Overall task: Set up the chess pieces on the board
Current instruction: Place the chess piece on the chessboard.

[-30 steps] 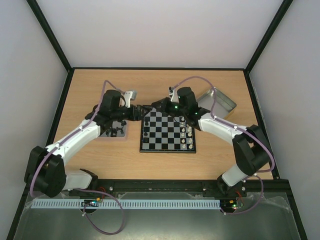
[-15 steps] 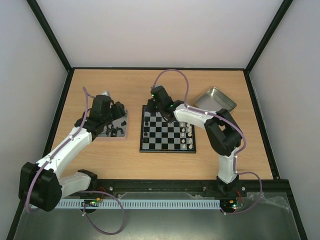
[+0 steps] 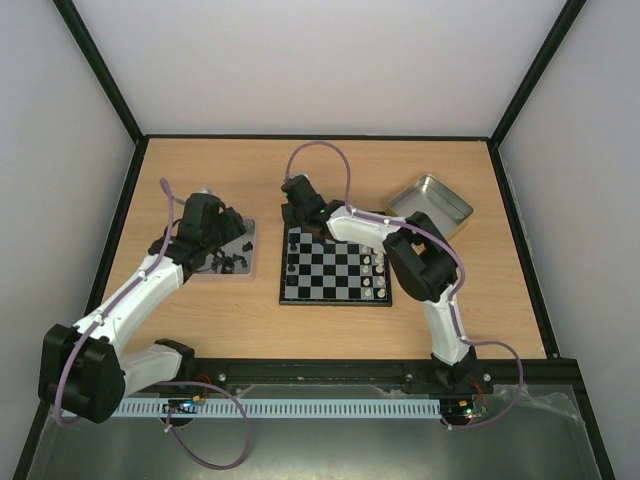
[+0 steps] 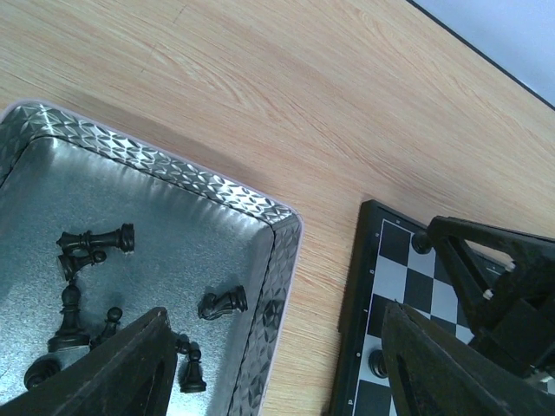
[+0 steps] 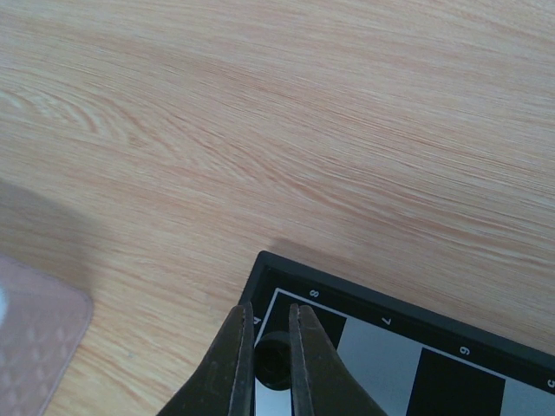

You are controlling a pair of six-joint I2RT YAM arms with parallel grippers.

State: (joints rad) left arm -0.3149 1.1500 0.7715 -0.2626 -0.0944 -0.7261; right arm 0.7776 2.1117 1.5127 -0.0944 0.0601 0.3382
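The board (image 3: 335, 265) lies mid-table, with pale pieces (image 3: 375, 270) along its right side and a few black chess pieces (image 3: 291, 262) on its left side. My right gripper (image 3: 297, 222) hangs over the board's far-left corner (image 5: 286, 269) and is shut on a small black chess piece (image 5: 274, 362). More black chess pieces (image 4: 87, 247) lie tipped over in the left metal tray (image 4: 269, 217). My left gripper (image 4: 277, 381) hovers open over that tray's right rim, holding nothing. One black piece (image 4: 224, 302) lies close to its left finger (image 4: 130, 364).
A second shiny metal tray (image 3: 432, 200) sits at the far right of the table. The left tray (image 3: 245, 268) sits a short gap left of the board. Bare wood (image 5: 303, 113) lies beyond the board's corner.
My left gripper pulled back from the board's far edge to above the left tray. My right gripper swung left along the board's far edge to its far-left corner, still shut.
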